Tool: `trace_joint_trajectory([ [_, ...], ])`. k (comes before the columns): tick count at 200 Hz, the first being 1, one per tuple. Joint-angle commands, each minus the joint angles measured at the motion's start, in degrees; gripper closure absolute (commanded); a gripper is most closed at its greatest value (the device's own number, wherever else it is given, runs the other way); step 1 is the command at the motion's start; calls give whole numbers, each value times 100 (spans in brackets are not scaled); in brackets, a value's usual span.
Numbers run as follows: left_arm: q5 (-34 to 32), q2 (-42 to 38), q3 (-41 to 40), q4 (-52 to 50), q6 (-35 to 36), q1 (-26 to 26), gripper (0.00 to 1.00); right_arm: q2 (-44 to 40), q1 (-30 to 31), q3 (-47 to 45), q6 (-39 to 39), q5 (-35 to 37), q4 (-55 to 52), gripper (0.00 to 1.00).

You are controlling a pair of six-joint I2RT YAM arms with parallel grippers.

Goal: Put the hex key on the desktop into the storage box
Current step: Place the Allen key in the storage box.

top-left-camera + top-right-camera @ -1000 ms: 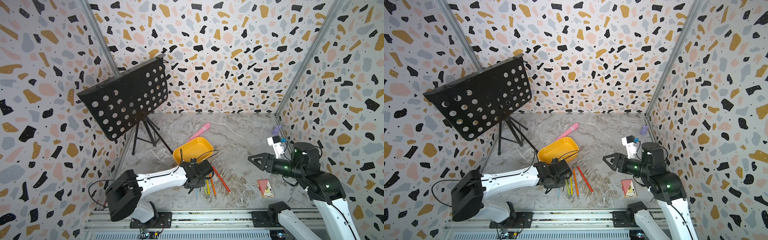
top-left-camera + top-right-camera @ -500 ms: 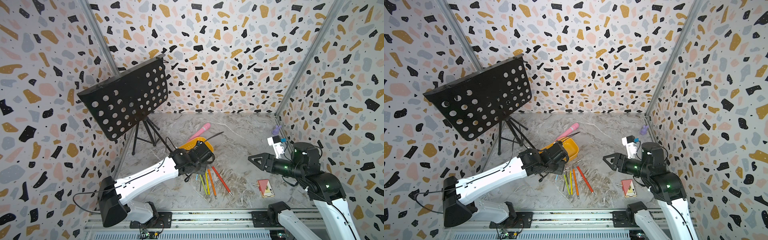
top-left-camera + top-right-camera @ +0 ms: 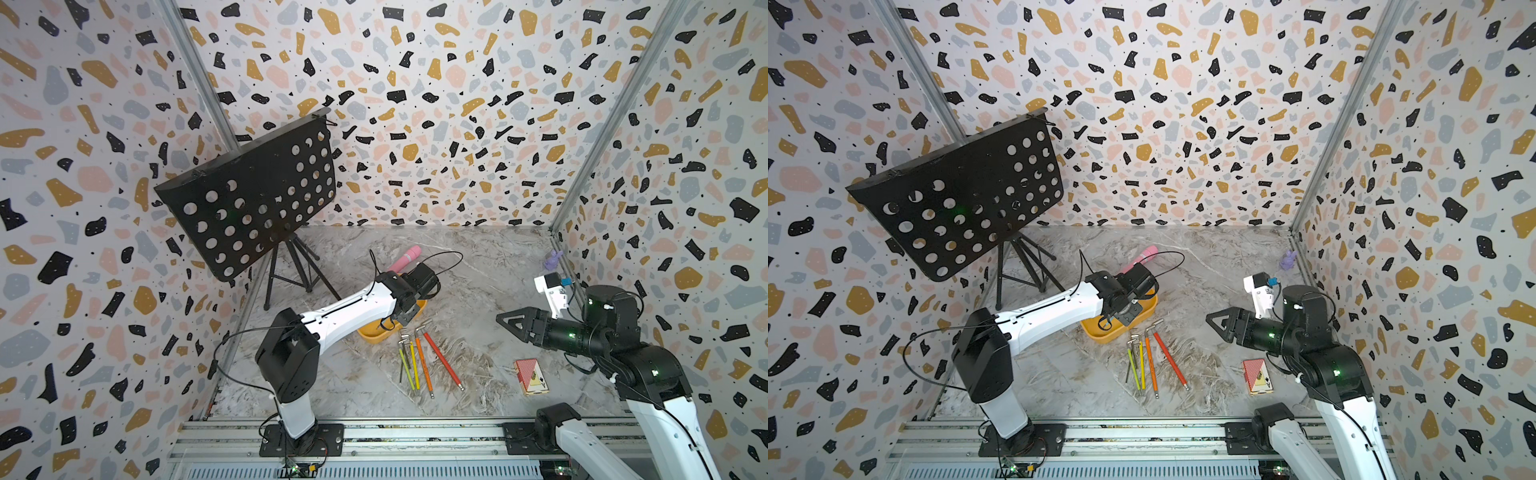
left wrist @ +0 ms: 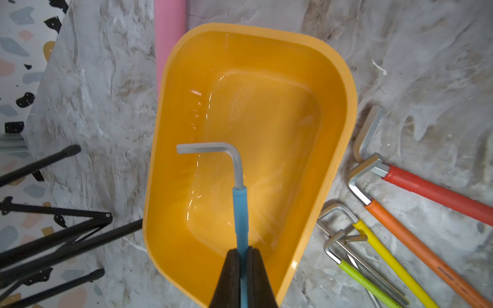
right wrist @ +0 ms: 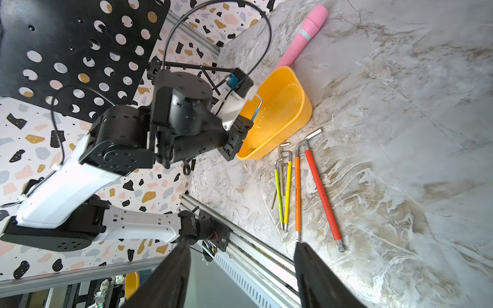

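One hex key (image 4: pixel 241 210), clamped in left claw (image 4: pixel 242 252), hangs clear within the storage box (image 4: pixel 349 106) rim; right claw (image 5: pixel 241 245) apart.

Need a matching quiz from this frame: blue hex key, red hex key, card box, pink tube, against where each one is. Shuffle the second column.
1. blue hex key
2. red hex key
3. card box
4. pink tube

A. flat on the desktop, beside the orange hex key
B. clamped in the left gripper, over the storage box
C. at the far side of the storage box
D. alone on the desktop, off to the right

Pairs: 1-B, 2-A, 3-D, 4-C
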Motion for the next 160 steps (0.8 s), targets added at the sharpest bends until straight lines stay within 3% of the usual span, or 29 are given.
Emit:
trace_joint_trajectory([
  [1, -163, 353, 201, 201, 628, 158, 100, -44, 25, 203, -61, -29, -74, 33],
  [28, -123, 672, 107, 201, 511, 177, 100, -45, 25, 189, -64, -31, -94, 33],
  [88, 665, 642, -464, 605, 184, 238, 100, -49, 28, 151, -63, -40, -70, 33],
  [160, 1565, 406, -590, 765, -1446, 379, 100, -58, 31, 117, -70, -40, -48, 33],
])
